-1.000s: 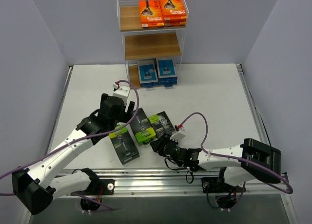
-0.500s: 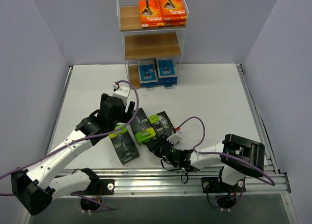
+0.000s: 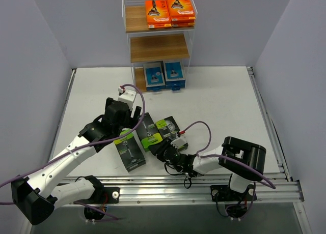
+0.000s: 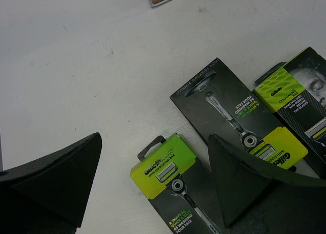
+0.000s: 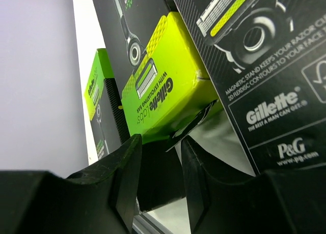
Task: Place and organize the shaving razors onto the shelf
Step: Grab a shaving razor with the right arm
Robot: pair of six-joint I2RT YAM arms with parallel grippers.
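Observation:
Three black razor packs with lime-green tops lie on the table: a left pack [image 3: 130,150], a middle pack [image 3: 149,133] and a right pack [image 3: 168,128]. My left gripper [image 3: 133,119] is open and empty, hovering over the left pack [image 4: 164,166] and the middle pack [image 4: 229,114]. My right gripper [image 3: 162,151] lies low on the table. Its jaws stand narrowly apart around the hang tab of the middle pack [image 5: 162,94]. The shelf [image 3: 159,47] stands at the back, with orange packs [image 3: 169,11] on its top tier and blue-and-white packs [image 3: 164,75] on its bottom tier.
The shelf's middle board [image 3: 159,48] is bare. The third black pack [image 5: 265,66] lies right of my right fingers [image 5: 199,168]. Grey walls close in both sides, and a metal rail [image 3: 193,185] runs along the near edge.
My right gripper has slid left and forward along the table to the middle pack's lime end, the arm folding in. The left arm has not moved.

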